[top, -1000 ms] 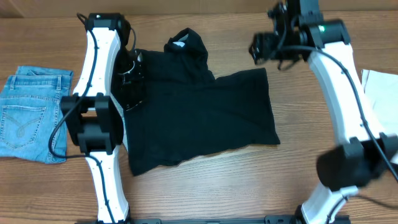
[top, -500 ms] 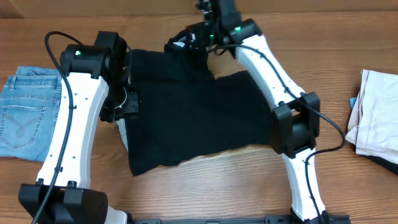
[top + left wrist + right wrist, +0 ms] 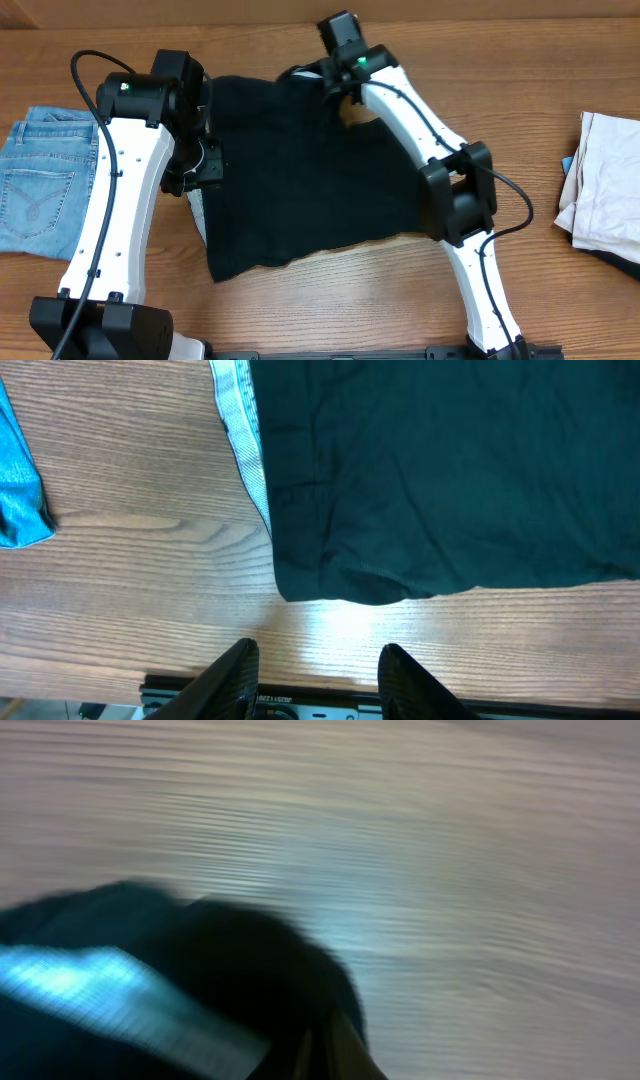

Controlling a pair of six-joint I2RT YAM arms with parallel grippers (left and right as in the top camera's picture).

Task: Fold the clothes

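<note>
The clothes, a large black garment, lie spread on the middle of the wooden table. My right gripper is at a trouser leg's end on the far edge. In the blurred right wrist view the right gripper has its fingers together, with black fabric bunched round the tips and the pale inside of the trouser leg beside them. My left gripper hovers over the garment's left edge. In the left wrist view the left gripper stands open and empty above bare wood, short of the garment's corner.
Light-blue jeans lie folded at the left. A pile of cream garments sits at the right edge. A pale strip of cloth pokes out under the black garment's left edge. The table's front rail runs along the near edge.
The right arm swung in from the far right to the trouser leg's end and its gripper closed there. The raised trouser-leg bunch now lies lower. The left arm shifted early on, then held still.
</note>
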